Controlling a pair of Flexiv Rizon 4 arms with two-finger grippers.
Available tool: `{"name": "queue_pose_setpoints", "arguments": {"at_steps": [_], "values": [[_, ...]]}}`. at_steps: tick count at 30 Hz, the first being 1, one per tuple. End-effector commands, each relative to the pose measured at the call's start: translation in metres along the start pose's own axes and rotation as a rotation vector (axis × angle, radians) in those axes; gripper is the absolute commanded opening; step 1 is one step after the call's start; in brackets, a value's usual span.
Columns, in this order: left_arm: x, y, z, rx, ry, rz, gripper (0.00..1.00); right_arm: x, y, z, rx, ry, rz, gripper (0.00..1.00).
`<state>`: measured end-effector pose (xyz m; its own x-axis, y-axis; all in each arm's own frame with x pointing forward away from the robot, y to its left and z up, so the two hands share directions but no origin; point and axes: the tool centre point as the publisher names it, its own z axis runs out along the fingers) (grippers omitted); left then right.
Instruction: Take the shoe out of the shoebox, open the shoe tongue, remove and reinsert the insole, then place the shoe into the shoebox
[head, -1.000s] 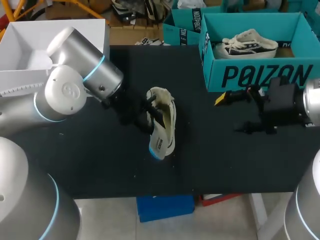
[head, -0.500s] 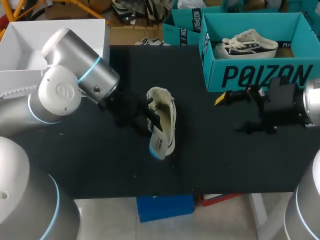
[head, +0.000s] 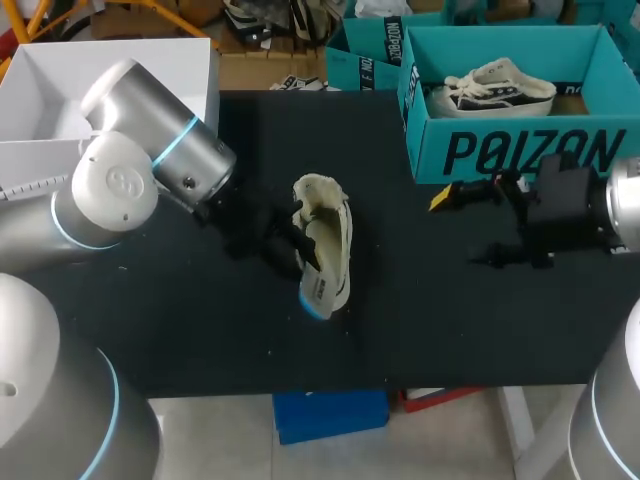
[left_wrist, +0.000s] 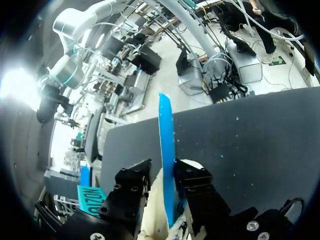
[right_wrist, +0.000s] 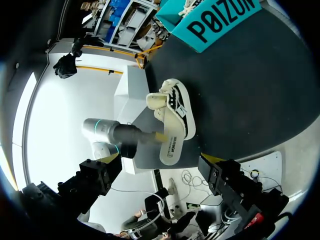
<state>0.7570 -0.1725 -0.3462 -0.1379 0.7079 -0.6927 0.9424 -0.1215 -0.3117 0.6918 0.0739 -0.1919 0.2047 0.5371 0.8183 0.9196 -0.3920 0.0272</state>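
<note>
Blue insole (left_wrist: 166, 150) is edge-on between the left gripper's still-open fingers, right at the white shoe (head: 325, 255) standing upright mid-table. I reckon that puts us at the insole step, and the next move needs a straight slide along the shoe. The right gripper (right_wrist: 159, 172) hangs spread wide near the teal shoebox (head: 520, 150). Can't tell how much of the insole sits inside, since the fingertips are hidden.

Head view above, behind, facing down; left wrist close on shoe (head: 325, 250), right wrist farther
</note>
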Motion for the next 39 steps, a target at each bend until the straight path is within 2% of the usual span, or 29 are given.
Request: {"name": "queue_pose_setpoints", "arguments": {"at_steps": [1, 10, 20, 39], "values": [[0.002, 0.0, 0.001, 0.012, -0.003, 0.011, 0.0, 0.0, 0.0, 0.0, -0.001, -0.002, 0.0, 1.0], [0.002, 0.001, 0.003, 0.013, -0.005, 0.015, 0.0, 0.0, 0.0, 0.0, -0.001, -0.002, 0.0, 1.0], [0.002, 0.006, 0.002, -0.032, 0.006, 0.027, 0.0, 0.0, 0.0, 0.0, -0.001, -0.002, 0.0, 1.0], [0.004, 0.034, 0.003, -0.072, -0.039, -0.005, 0.0, 0.0, 0.0, 0.0, -0.001, -0.002, 0.0, 1.0]]}}
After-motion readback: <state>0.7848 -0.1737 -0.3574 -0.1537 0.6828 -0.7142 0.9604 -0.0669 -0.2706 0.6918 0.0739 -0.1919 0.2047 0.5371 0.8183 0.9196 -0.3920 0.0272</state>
